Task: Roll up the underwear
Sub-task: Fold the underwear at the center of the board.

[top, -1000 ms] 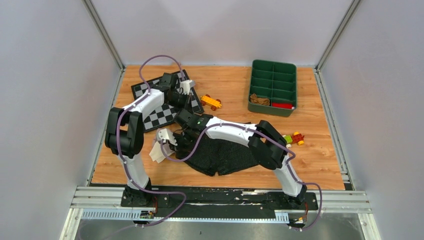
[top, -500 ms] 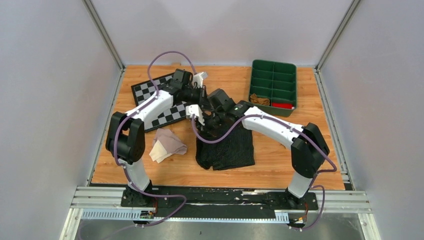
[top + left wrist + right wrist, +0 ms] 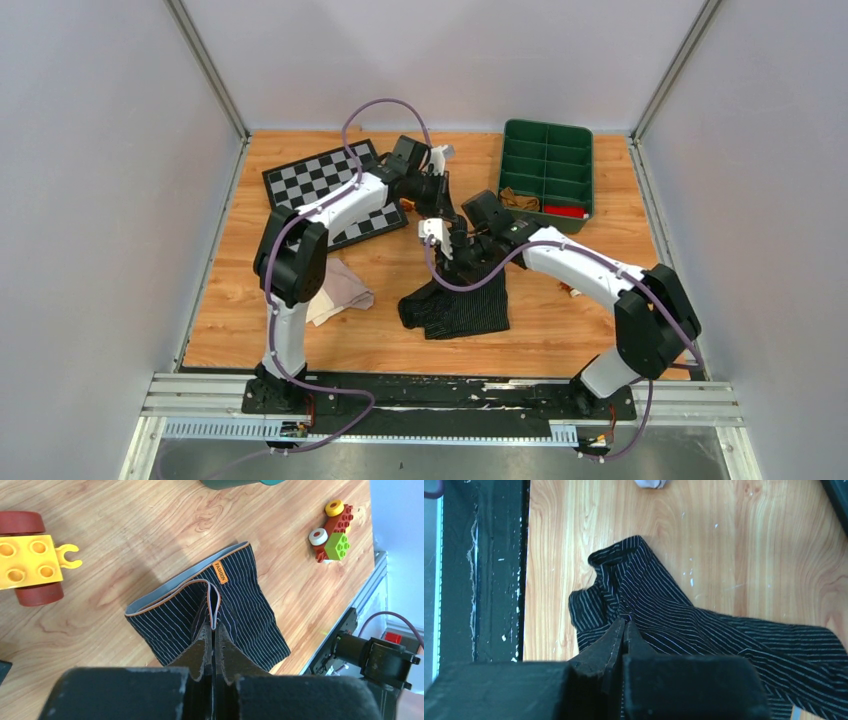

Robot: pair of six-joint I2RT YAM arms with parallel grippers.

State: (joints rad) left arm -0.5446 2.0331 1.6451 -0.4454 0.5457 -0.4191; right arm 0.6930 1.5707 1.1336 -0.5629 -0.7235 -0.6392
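At your far left, a heap of pale underwear [image 3: 340,288] lies on the table [image 3: 540,340], just this side of the mat [image 3: 310,180] and clear of both arms. It looks loose, not rolled.

Your left fingers [image 3: 202,647] are clenched on a raised fold of the black underwear [image 3: 462,308], pinched up at its waistband. Just this side of them, your right fingers [image 3: 610,642] are clenched on the same striped cloth, lower down.

So both arms hold 1 garment. From the 2 grips it trails toward you, and its free end sits bunched on the table between the arms. Its long axis runs far to near, from the fingers back toward the bases. The right arm is the nearer to the part that rests on the wood.

You will likely need to spread that cloth flat along this axis before any roll can start. As things lie, 0 garments look rolled.

The tray [image 3: 585,150] stands well apart at the far right, out of the way.
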